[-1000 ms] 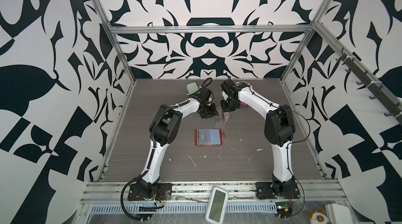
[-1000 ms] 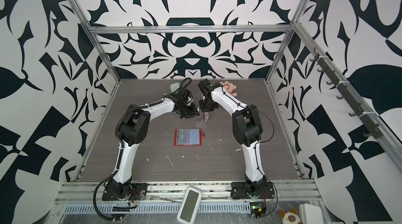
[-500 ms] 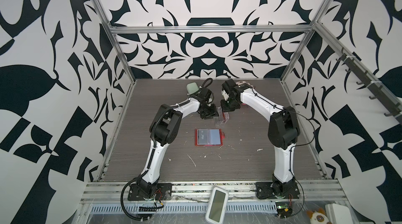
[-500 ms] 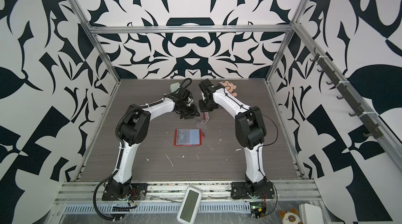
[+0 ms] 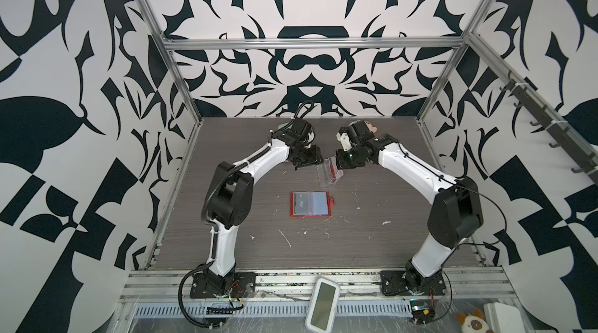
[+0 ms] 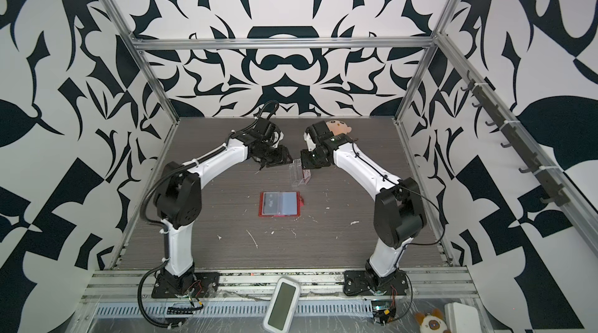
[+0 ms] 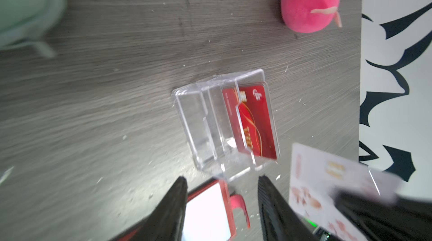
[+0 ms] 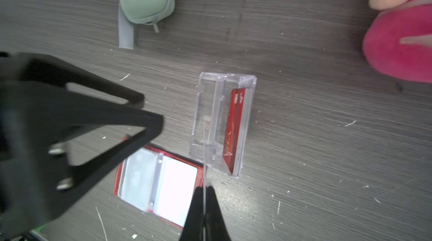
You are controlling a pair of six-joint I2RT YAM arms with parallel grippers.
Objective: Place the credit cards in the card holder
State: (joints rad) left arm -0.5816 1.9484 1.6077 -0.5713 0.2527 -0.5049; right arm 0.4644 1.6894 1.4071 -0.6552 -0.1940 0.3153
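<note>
Card (image 7: 327,176): pale, printed; judged thin, stiff, light and slick, best taken by a short edge. Clenched edge-on in right jaws near box (image 8: 205,115). Left jaws released, empty. Holder (image 5: 292,205): open, centre of desk (image 5: 372,218); box at its 1 o'clock, red card (image 7: 254,120) inside.

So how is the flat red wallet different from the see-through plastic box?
The red leather-look card holder lies open and flat; the clear acrylic box stands up taller. The card holder is red-edged; the box is see-through all over. The card holder's sleeves look pale blue-grey; the box holds a red card on edge. Both sit on the grey table.
</note>
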